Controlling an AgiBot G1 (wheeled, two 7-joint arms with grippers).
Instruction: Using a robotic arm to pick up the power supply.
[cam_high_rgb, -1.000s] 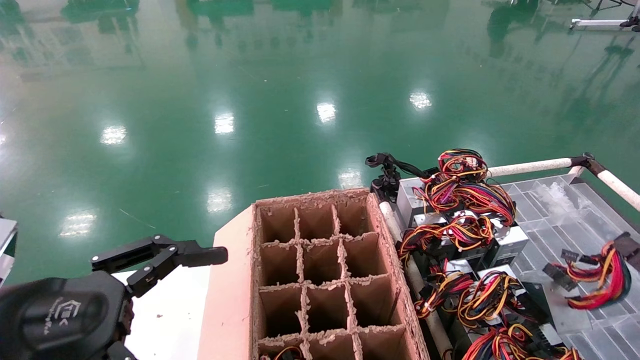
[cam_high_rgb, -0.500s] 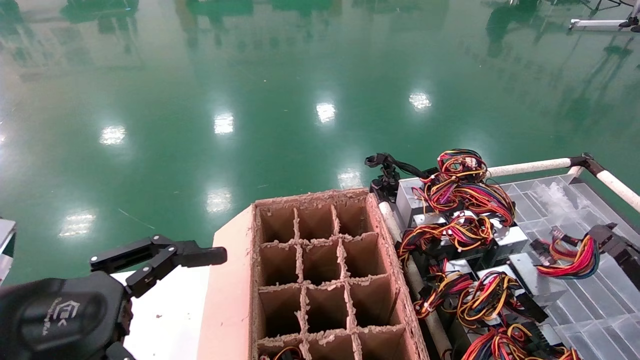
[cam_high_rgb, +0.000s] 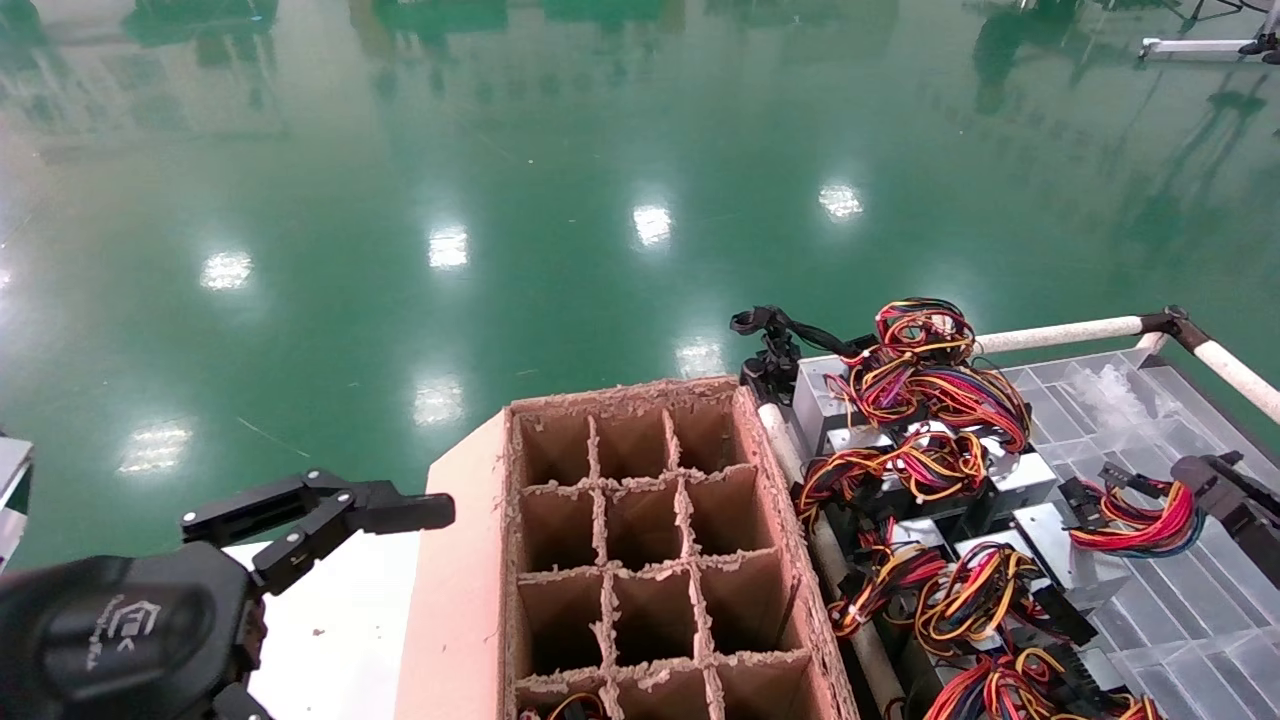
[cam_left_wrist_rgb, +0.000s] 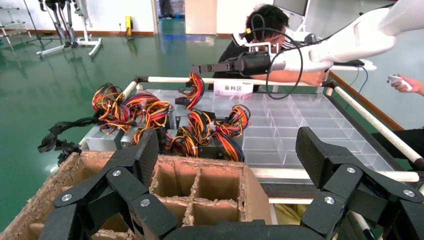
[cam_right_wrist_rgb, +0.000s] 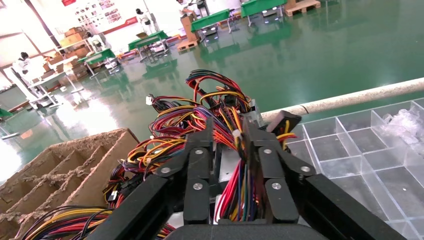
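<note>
My right gripper (cam_high_rgb: 1195, 478) hangs at the right over the clear tray, shut on the thick red, orange and black wire bundle (cam_high_rgb: 1140, 520) of the power supply (cam_high_rgb: 1050, 550). The silver-grey box dangles from those wires beside the pile. In the right wrist view the fingers (cam_right_wrist_rgb: 200, 150) pinch the wire bundle (cam_right_wrist_rgb: 235, 185), with grey metal showing behind it. The left wrist view shows that gripper (cam_left_wrist_rgb: 207, 67) far off, with the red wire bundle (cam_left_wrist_rgb: 196, 90) hanging under it. My left gripper (cam_high_rgb: 320, 510) is parked at the lower left, open and holding nothing (cam_left_wrist_rgb: 227, 150).
A brown cardboard box (cam_high_rgb: 460, 600) with divider cells stands in the middle. To its right several more supplies with coloured wires (cam_high_rgb: 930, 400) are piled in a clear compartment tray (cam_high_rgb: 1180, 620), framed by a white padded rail (cam_high_rgb: 1060, 333). A person (cam_left_wrist_rgb: 270, 30) is bent over behind the tray.
My right gripper has carried the hanging power supply leftward and farther from me, towards the pile, then nearly settled. The left arm has not moved.
</note>
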